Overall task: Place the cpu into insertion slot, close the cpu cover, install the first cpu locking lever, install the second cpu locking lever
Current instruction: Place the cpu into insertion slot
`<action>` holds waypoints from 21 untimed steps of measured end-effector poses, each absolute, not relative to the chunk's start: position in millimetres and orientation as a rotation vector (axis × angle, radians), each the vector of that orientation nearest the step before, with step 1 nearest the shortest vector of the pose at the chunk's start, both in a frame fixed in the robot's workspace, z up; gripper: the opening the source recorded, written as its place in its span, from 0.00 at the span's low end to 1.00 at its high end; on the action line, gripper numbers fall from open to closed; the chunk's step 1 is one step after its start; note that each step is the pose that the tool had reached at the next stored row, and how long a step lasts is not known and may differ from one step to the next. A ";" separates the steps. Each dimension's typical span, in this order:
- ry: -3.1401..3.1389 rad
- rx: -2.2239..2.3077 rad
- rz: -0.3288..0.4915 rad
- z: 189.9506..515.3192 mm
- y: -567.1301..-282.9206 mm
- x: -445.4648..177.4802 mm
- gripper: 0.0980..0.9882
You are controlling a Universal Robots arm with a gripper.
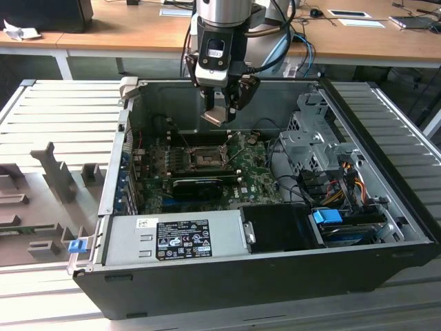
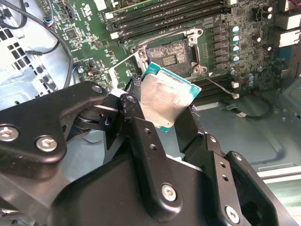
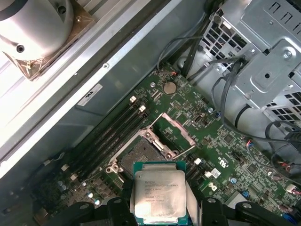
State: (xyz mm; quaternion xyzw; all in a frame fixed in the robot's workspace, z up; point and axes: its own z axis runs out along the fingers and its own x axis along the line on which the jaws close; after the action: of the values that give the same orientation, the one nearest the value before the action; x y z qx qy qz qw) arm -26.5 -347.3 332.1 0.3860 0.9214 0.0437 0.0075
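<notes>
My gripper [image 1: 220, 110] hangs inside the open computer case, shut on the cpu [image 1: 215, 116] by two of its edges. In both wrist views the silvery-topped cpu [image 2: 164, 96] [image 3: 159, 195] sits tilted between the black fingers [image 2: 136, 117], above the board and apart from it. The insertion slot [image 1: 204, 158] [image 2: 168, 54] [image 3: 141, 154] lies under and a little ahead of the chip, its dark centre bare. The cpu cover [image 3: 178, 133] [image 2: 123, 67] stands flipped open off one side of the socket. A thin metal lever [image 2: 219, 87] sticks out beside the socket.
Long black memory slots [image 3: 110, 139] run beside the socket, and a long black card [image 1: 200, 185] lies across the board. A metal drive cage [image 1: 310, 138] with cables fills the exterior view's right. The power supply [image 1: 172, 238] closes the near side. Case walls [image 3: 94, 70] surround all.
</notes>
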 end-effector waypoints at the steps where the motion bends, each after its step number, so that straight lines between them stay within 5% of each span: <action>1: 2.881 1.207 0.137 331.6 -347.3 -26.5 0.48; 21: 2.881 1.207 0.137 325.5 -347.3 -26.5 0.48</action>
State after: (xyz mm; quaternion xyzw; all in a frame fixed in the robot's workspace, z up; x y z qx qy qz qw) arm -26.5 -347.3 325.5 0.3860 0.9214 0.0437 0.0075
